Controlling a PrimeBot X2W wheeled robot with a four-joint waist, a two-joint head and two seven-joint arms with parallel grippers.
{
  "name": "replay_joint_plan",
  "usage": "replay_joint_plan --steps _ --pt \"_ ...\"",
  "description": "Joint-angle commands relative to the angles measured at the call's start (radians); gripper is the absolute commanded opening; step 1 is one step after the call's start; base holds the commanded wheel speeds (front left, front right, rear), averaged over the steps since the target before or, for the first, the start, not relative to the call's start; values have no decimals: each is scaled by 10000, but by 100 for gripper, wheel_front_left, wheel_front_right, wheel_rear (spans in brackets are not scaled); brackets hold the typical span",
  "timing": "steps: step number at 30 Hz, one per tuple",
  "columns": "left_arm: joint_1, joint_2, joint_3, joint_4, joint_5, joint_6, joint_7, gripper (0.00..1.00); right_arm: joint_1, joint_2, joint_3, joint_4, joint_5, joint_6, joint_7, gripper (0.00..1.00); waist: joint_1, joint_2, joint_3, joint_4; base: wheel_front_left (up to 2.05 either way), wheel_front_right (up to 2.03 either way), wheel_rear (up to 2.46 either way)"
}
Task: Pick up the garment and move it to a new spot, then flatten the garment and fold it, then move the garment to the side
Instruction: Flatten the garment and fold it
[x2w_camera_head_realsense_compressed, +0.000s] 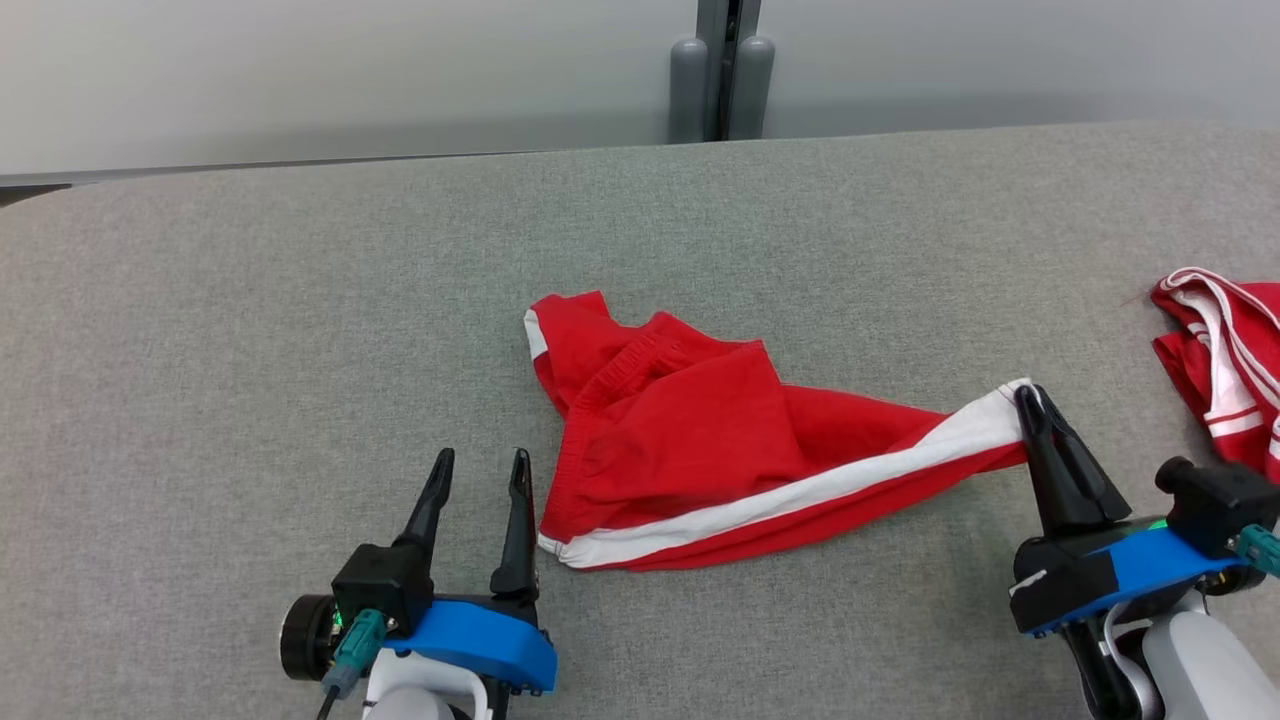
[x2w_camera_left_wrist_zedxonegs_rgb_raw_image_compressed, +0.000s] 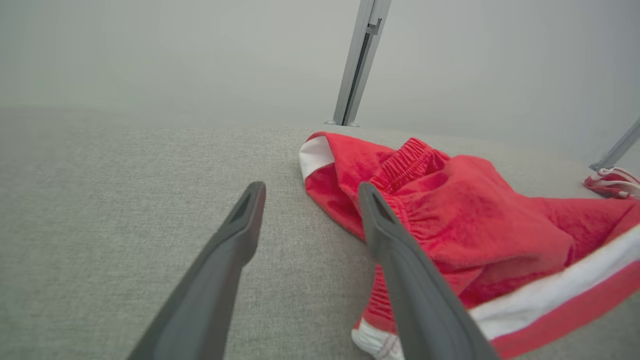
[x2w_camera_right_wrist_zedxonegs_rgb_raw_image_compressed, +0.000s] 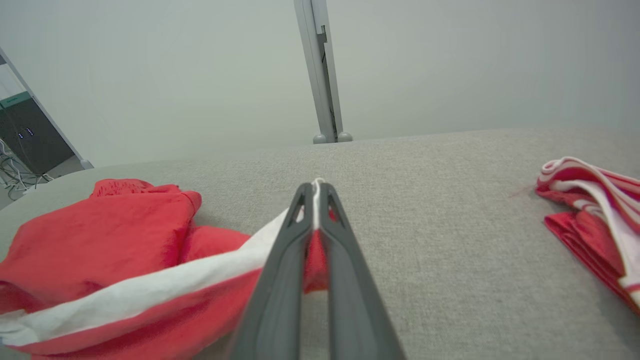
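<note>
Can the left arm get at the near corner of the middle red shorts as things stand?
Probably yes. The left fingers stand open close beside the red shorts; nothing lies between them. The right fingers pinch the far end.

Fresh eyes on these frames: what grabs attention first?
The red garment with a white stripe lies crumpled in the middle of the grey table, a vivid thing there. The right gripper is shut on the white-edged corner at its right end, while the left gripper stands open just beside the waistband. A second red-and-white garment sits at the table's right edge.
</note>
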Motion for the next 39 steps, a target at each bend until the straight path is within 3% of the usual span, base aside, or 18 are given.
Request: replay_joint_plan --steps 1,6,11,15,28,39 --pt "48 11 2 6 -109 -126 -44 100 122 42 -36 -53 -60 0 -29 0 0 0 -15 -21 0 0 0" --pt "81 10 -148 634 -653 -1198 -43 100 301 124 -52 -29 -132 0 -29 0 0 0 -90 -88 0 0 0" --pt "-204 14 -412 1826 -1070 -1988 -44 100 222 163 29 72 -119 0 -29 0 0 0 -156 -112 0 0 0" --pt "-388 50 -981 2131 -1614 -2065 -43 100 56 60 -39 96 -90 0 -29 0 0 0 -137 -125 0 0 0" --pt "-604 1238 -3414 1222 -4348 -2039 -43 100 -427 38 -905 593 -358 0 -29 0 0 0 -23 -93 0 0 0" --pt "-1087 1688 -4746 1085 -5126 -2040 -43 100 -503 121 -831 693 -454 0 -29 0 0 0 19 -132 0 0 0"
